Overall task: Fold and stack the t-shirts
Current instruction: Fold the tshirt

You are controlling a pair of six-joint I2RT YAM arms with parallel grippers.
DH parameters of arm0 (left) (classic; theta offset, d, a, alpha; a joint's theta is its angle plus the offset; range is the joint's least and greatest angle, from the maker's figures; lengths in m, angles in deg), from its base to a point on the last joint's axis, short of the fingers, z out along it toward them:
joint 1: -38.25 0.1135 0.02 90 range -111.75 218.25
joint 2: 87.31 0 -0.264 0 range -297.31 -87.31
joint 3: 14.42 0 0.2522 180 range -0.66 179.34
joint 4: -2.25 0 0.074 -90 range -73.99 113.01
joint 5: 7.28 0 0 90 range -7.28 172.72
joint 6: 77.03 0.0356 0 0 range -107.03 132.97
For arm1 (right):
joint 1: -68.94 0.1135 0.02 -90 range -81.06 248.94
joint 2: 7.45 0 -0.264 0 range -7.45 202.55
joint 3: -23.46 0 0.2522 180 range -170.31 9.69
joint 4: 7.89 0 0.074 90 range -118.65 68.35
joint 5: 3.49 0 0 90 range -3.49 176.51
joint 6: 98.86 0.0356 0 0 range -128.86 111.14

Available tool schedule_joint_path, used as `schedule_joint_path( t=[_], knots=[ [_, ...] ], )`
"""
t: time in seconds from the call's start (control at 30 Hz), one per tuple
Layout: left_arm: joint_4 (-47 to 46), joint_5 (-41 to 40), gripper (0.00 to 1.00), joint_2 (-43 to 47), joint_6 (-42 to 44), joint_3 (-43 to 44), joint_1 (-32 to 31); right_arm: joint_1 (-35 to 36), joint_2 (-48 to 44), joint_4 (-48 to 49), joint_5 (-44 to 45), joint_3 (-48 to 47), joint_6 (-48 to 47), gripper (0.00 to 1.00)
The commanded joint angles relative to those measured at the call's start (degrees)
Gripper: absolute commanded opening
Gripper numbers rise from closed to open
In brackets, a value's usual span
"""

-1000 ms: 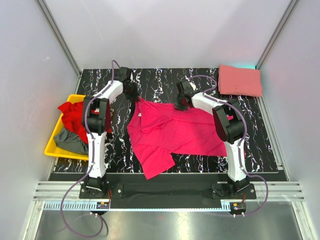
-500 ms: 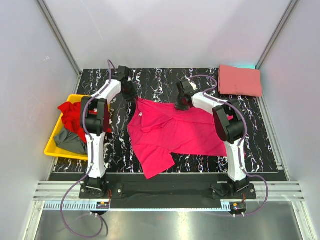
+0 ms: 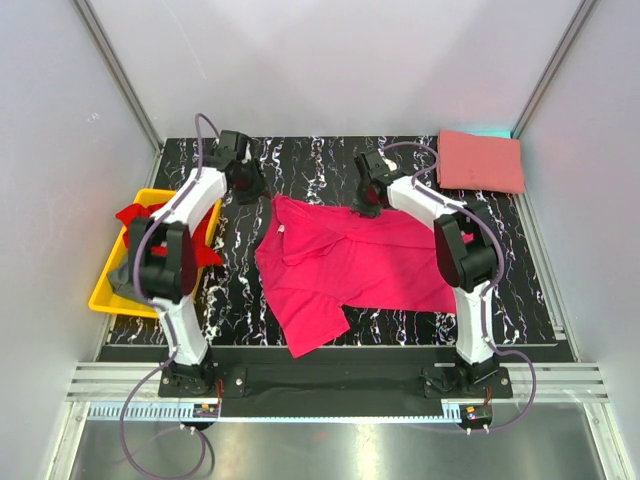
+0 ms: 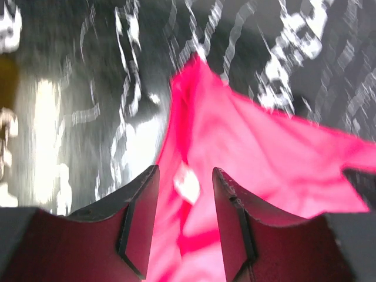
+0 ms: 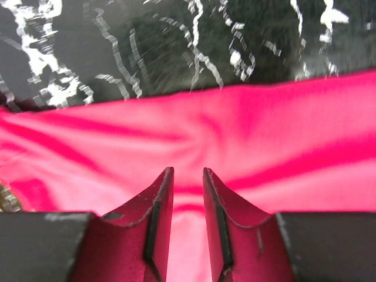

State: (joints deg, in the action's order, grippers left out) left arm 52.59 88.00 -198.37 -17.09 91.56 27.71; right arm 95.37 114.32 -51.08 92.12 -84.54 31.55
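Our left claw [image 4: 185, 170] has swung leftward and opened off the shirt's [image 3: 350, 265] far corner, and our right claw [image 5: 188, 170] has parted narrowly above its far edge, so we judge the shirt released, spread on the counter [image 3: 310, 160], ready for folding.

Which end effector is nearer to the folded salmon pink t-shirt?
Right. The right end effector is over the far edge of the magenta t-shirt, left of the salmon pink t-shirt; the left end effector is even farther left.

left arm [image 3: 195, 195], right arm [image 3: 420, 200] outstretched, jaws parted
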Motion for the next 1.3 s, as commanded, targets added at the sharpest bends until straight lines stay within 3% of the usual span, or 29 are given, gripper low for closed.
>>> schedule_joint_path(
  t=[0.0, 0.2, 0.5, 1.27],
  knots=[
    [-5.4, 1.1, 0.46, 8.7, 0.4, -12.0, -3.2, 3.3, -5.7, -3.9, 1.7, 0.6, 4.1, 0.33],
    [-14.6, 8.6, 0.45, 17.5, -2.2, -28.4, -9.4, 8.5, -10.6, -0.4, -0.3, 11.1, 13.2, 0.26],
    [-18.5, 6.5, 0.44, 20.8, -3.5, -37.5, -12.5, 12.8, -10.0, 5.6, -1.2, 15.7, 18.7, 0.26],
    [-20.1, 3.6, 0.44, 17.3, -4.2, -37.4, -12.6, 12.9, -4.6, 6.2, -0.5, 12.2, 20.6, 0.25]
  ],
)
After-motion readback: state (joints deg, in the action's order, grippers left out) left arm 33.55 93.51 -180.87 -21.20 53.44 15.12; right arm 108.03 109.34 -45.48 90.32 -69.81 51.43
